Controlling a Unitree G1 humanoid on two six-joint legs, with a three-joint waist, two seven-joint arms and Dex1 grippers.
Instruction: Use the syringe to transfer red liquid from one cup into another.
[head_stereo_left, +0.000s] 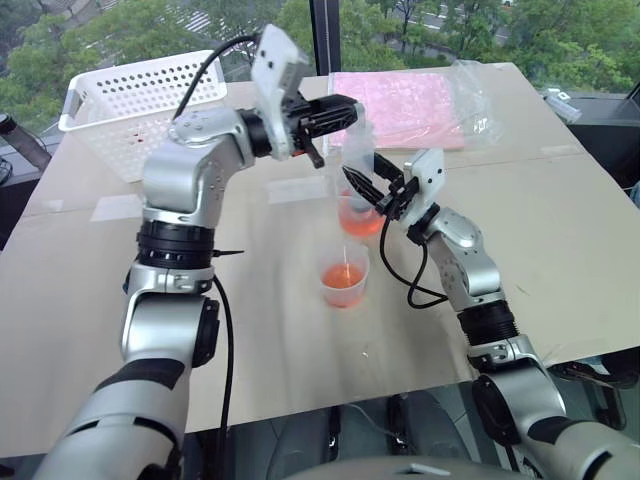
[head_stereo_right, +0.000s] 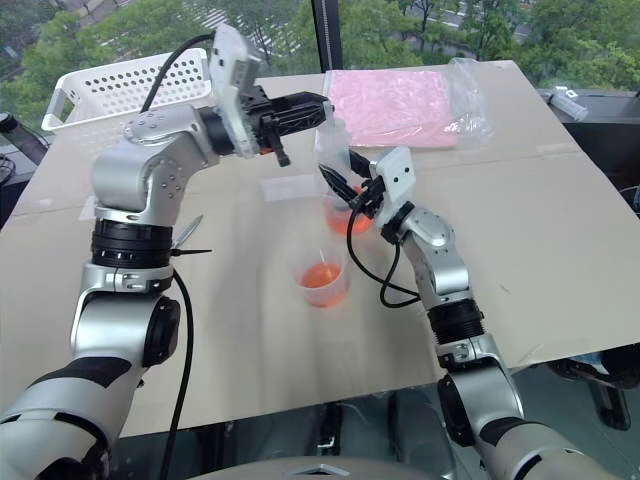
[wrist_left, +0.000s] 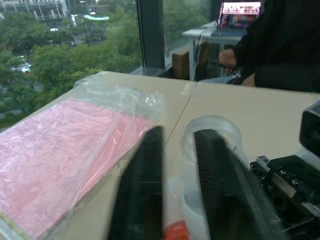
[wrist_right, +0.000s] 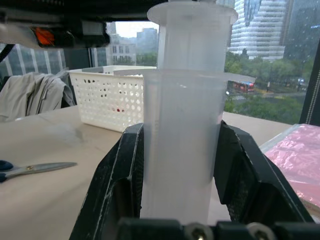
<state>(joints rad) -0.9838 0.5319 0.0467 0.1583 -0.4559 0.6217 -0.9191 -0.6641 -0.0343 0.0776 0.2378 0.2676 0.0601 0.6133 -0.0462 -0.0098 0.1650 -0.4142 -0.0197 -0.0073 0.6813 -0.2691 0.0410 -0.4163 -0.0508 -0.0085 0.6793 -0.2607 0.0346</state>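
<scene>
Tabletop, upright clear syringe (wrist_right: 182, 125), seemingly empty.

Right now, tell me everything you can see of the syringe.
The syringe is a large tube of cloudy clear plastic with a flange partway up and a flat-topped plunger sticking out above it. It stands upright over the taller beaker, its lower end inside where the red liquid sits. The right gripper clamps its barrel from both sides. The left gripper is at the plunger top; whether it touches cannot be told.

High-rise office: window wall (head_stereo_left: 400, 25), person at laptop (wrist_left: 241, 10).
</scene>
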